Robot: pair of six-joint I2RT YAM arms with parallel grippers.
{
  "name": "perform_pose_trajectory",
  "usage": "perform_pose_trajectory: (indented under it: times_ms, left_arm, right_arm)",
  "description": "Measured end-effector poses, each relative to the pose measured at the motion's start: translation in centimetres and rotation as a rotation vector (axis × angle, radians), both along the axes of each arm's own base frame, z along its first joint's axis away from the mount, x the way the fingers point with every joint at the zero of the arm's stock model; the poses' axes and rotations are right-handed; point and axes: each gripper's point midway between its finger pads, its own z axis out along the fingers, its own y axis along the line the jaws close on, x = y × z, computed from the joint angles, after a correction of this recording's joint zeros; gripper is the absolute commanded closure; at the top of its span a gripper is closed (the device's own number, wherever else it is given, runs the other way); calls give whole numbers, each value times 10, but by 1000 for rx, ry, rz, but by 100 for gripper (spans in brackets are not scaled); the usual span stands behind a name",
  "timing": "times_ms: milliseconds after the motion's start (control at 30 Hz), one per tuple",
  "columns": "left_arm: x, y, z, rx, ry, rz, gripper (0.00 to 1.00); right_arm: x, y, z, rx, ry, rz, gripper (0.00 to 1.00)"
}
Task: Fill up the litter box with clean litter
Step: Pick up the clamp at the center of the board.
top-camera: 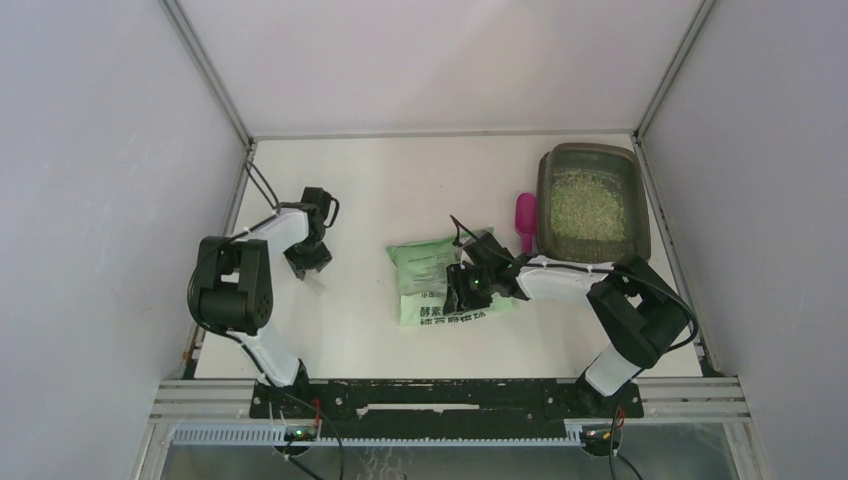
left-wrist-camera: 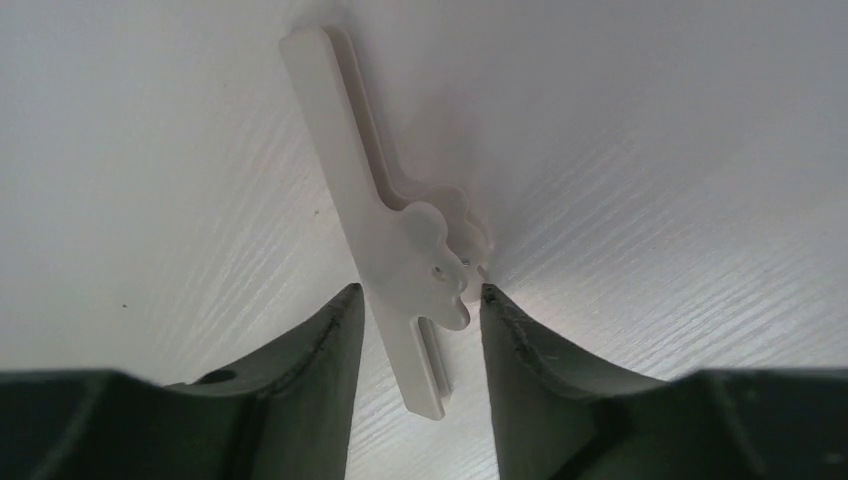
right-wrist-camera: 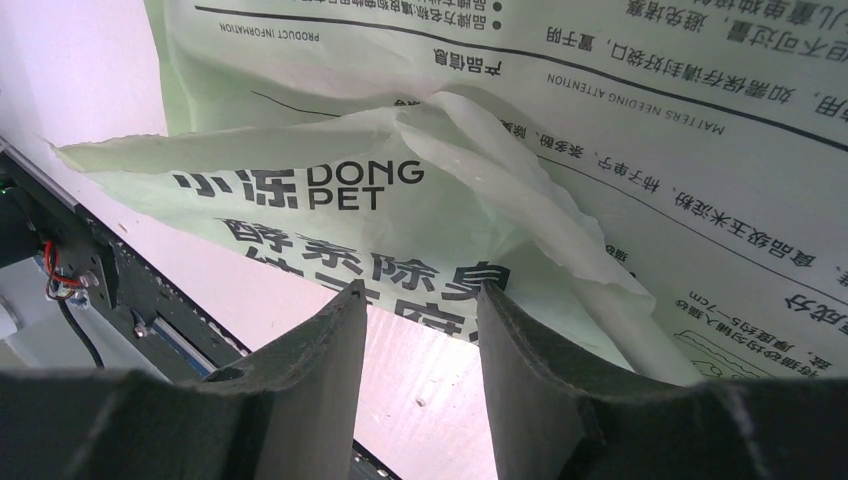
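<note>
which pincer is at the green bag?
The right pincer, open at the near edge of the green bag. The left pincer is well off to the side, open over a flat white tool.

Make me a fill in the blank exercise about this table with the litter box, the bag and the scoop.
In the top view, the magenta scoop lies to the ___ of the litter box.
The gripper over the green bag belongs to the ___ arm.
The left gripper hovers with its jaws ___ over a flat white tool.
Missing words: left; right; open.
</note>
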Motion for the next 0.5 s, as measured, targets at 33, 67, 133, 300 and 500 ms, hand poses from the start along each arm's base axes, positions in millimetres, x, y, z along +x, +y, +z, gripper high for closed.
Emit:
perform_pose_trajectory:
  times_ms: [33,67,133,300,500]
  left_arm:
    - [0,0,0,2,0,0,64]
    - [0,0,0,1,-1,1,71]
    - [0,1,0,3,0,-1,81]
    - [-1,4,8,17,-8,-14,100]
    - [-3,4,16,8,-16,-24,100]
  right_arm:
    - [0,0,0,1,1,0,48]
    - [0,1,0,3,1,1,48]
    - [0,2,0,8,2,3,48]
    - [1,4,0,23,5,8,48]
    - [1,4,0,27,10,9,48]
